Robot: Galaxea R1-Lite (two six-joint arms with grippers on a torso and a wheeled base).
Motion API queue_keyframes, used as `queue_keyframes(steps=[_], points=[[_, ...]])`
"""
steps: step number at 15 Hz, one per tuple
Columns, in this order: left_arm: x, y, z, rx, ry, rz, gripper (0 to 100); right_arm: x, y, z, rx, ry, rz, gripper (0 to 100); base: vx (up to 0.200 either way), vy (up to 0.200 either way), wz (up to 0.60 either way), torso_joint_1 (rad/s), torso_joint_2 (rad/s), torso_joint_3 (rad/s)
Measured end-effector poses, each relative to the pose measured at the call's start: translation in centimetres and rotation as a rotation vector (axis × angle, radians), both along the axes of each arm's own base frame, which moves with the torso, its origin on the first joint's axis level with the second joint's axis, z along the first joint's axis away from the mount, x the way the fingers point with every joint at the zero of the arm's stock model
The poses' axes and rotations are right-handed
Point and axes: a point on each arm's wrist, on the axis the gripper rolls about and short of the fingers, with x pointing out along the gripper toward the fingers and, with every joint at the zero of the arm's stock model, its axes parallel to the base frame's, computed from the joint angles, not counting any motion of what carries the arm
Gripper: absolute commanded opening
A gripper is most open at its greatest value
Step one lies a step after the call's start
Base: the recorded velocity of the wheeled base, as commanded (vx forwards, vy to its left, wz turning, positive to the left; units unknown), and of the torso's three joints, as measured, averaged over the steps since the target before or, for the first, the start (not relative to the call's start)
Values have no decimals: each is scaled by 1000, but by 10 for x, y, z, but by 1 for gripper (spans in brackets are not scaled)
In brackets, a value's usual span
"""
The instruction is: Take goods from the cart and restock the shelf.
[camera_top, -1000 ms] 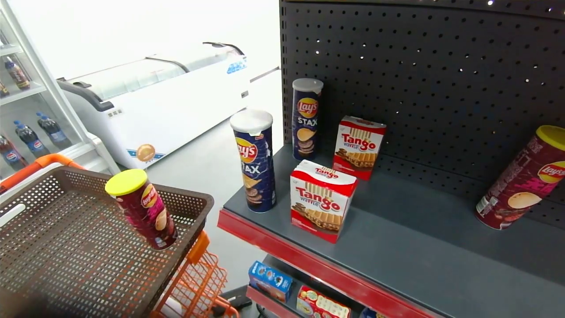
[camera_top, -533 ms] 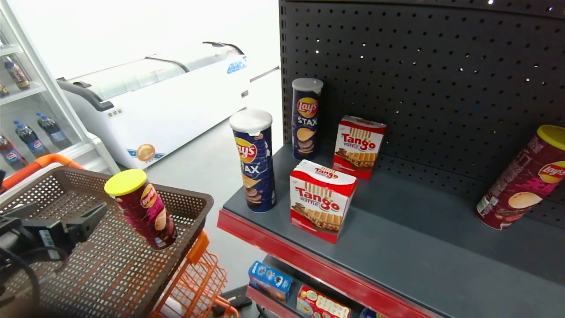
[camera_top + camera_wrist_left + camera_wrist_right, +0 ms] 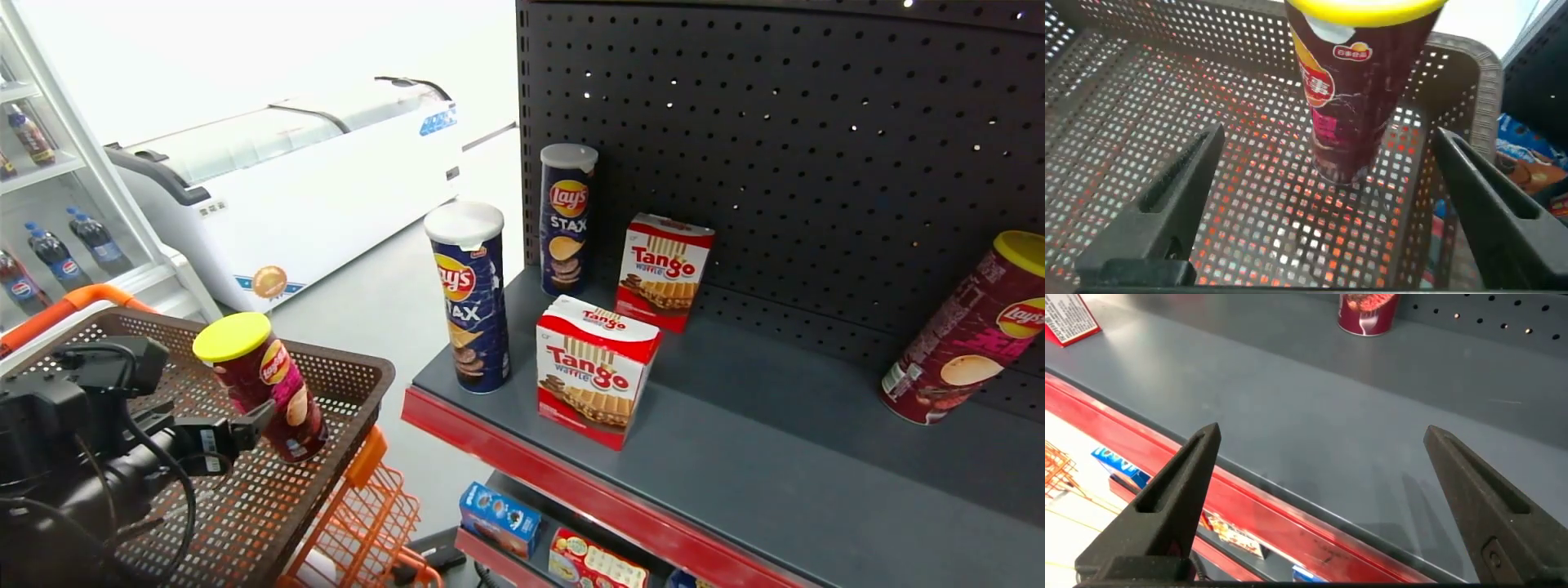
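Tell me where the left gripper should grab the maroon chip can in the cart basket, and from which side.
Probably mid-body, below the yellow lid. The maroon chip can stands on its base by the basket wall, so the open left gripper comes level from the basket's middle, straddling it.

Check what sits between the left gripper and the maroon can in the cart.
Nothing: in the left wrist view only bare basket mesh separates the open left gripper from the maroon can.

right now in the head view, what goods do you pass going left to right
maroon can in the cart basket → front blue can → rear blue can → front wafer box → rear wafer box → leaning maroon can
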Motion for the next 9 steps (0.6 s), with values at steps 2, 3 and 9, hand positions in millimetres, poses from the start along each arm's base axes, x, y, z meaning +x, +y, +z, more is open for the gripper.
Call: queue_keyframes(steps=[2, 3, 9], points=[[22, 4, -10, -1, 12, 8, 100, 0, 0, 0, 0, 0, 0, 100, 0, 0, 0, 0, 0, 0], [34, 7, -13, -2, 12, 13, 100, 0, 0, 0, 0, 0, 0, 100, 0, 0, 0, 0, 0, 0], [82, 7, -26, 4, -29, -3, 0, 0, 0, 0, 0, 0, 0, 100, 0, 0, 0, 0, 0, 0]])
